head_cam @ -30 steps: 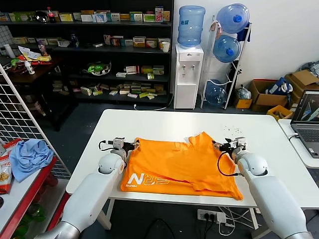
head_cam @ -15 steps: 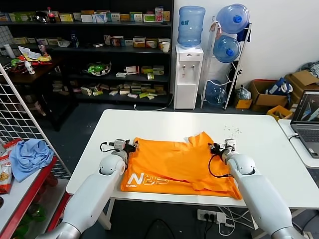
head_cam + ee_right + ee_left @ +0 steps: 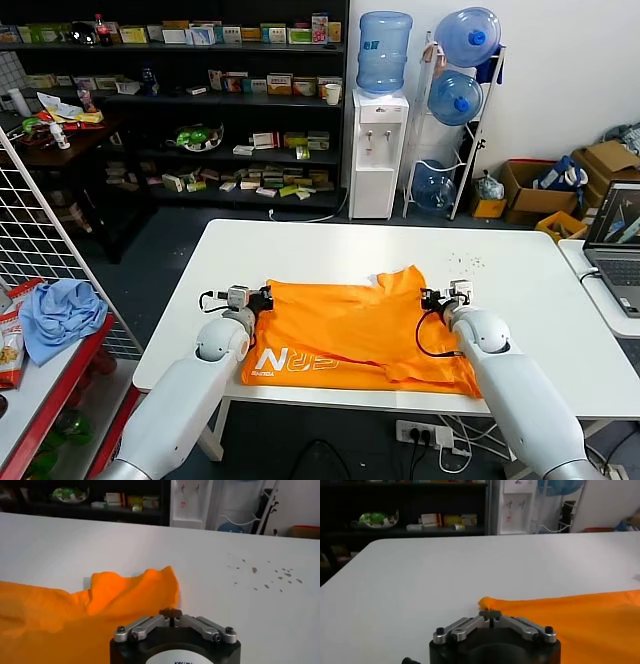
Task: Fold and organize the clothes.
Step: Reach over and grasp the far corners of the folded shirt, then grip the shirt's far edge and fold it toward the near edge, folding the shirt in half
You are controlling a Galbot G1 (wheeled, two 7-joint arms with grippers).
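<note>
The clothes are one orange T-shirt [image 3: 350, 330] lying mostly flat on the white table [image 3: 300, 245], its white logo [image 3: 290, 362] at the near left. My left gripper [image 3: 264, 298] is low at the shirt's far-left corner, shut with that corner pinched at its tips. In the left wrist view, the left gripper [image 3: 491, 614] meets the T-shirt [image 3: 580, 620] at its corner. My right gripper [image 3: 427, 298] is shut on the shirt's far-right edge, beside a raised fold. In the right wrist view, the right gripper [image 3: 171, 612] touches the bunched T-shirt [image 3: 100, 610].
A laptop [image 3: 615, 235] sits on a second table at the right. A light blue cloth [image 3: 60, 315] lies on a red rack at the left. Small dark specks [image 3: 470, 262] dot the table behind my right gripper. A water dispenser [image 3: 378, 150] and shelves stand beyond.
Both grippers have gone from open to shut on the shirt's far edge. My right gripper moved slightly left; my left gripper moved only slightly.
</note>
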